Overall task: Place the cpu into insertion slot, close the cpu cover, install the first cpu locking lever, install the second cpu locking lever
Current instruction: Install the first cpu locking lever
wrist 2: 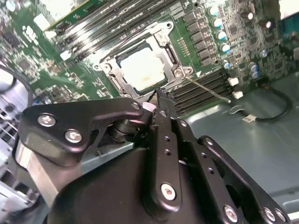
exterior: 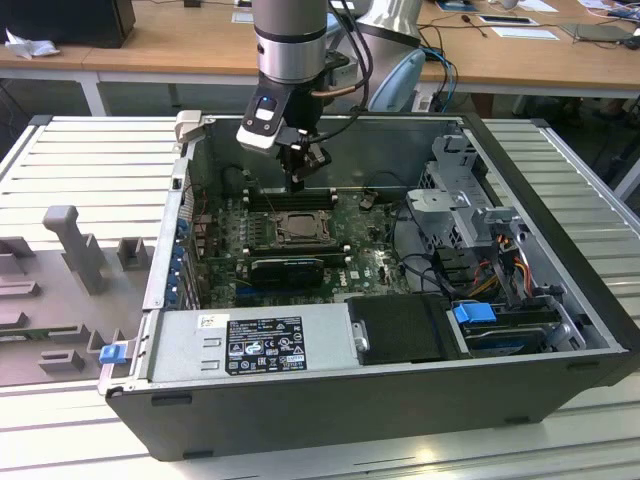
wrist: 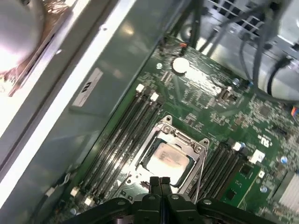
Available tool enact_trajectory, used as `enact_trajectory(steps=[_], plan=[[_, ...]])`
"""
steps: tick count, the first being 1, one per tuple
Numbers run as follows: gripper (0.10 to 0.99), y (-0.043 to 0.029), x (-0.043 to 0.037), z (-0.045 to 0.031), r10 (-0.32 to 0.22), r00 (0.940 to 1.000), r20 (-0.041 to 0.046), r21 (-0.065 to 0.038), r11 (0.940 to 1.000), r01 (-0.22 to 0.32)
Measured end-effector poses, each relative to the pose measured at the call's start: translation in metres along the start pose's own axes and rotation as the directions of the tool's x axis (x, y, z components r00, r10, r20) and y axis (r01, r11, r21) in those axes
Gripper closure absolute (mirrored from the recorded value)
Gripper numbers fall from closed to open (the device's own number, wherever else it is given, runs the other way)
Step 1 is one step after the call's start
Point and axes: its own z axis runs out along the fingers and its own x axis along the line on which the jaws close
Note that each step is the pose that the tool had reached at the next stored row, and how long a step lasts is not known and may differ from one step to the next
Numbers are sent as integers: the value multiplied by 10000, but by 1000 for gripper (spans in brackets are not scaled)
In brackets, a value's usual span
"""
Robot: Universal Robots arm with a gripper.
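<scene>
The cpu [wrist 2: 142, 69] [wrist: 169, 156] lies pale and square in the insertion slot [exterior: 297, 228] on the green motherboard. The cpu cover [wrist 2: 114, 70] [wrist: 161, 133] rests flat around it as a silver frame. A thin wire locking lever [wrist 2: 208, 88] [wrist: 200, 175] runs along one side of the socket and stands slightly off it. My gripper [exterior: 298, 178] [wrist 2: 159, 99] [wrist: 159, 181] hangs just above the socket's edge, fingers pressed together with nothing between them.
The open computer case [exterior: 560, 330] walls in the board. Memory slots [wrist: 128, 123] flank the socket, a black card [exterior: 288, 268] lies in front of it, and cables with a drive cage [exterior: 470, 215] sit at the exterior view's right. A power supply [exterior: 250, 345] fills the near side.
</scene>
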Motion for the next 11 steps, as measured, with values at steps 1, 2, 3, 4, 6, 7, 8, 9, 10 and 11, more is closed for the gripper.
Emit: enact_trajectory(steps=[1,2,3,4,6,7,8,9,10,11], plan=[[980,0,0,0,-168,9999,-12,2,9999,168],[980,0,0,0,-353,9994,-24,5,9994,353],[980,0,0,0,-602,9982,-41,7,9982,602],[980,0,0,0,-773,9970,-52,9,9970,773],[980,0,0,0,-1232,9923,-83,12,9924,1233],[980,0,0,0,-1400,9901,-95,12,9901,1401],[980,0,0,0,-1751,9845,-119,13,9845,1751],[980,0,0,0,-2102,9775,-143,13,9776,2103],[980,0,0,0,-2439,9697,-167,12,9698,2439],[980,0,0,0,-2586,9658,-177,12,9660,2587]])
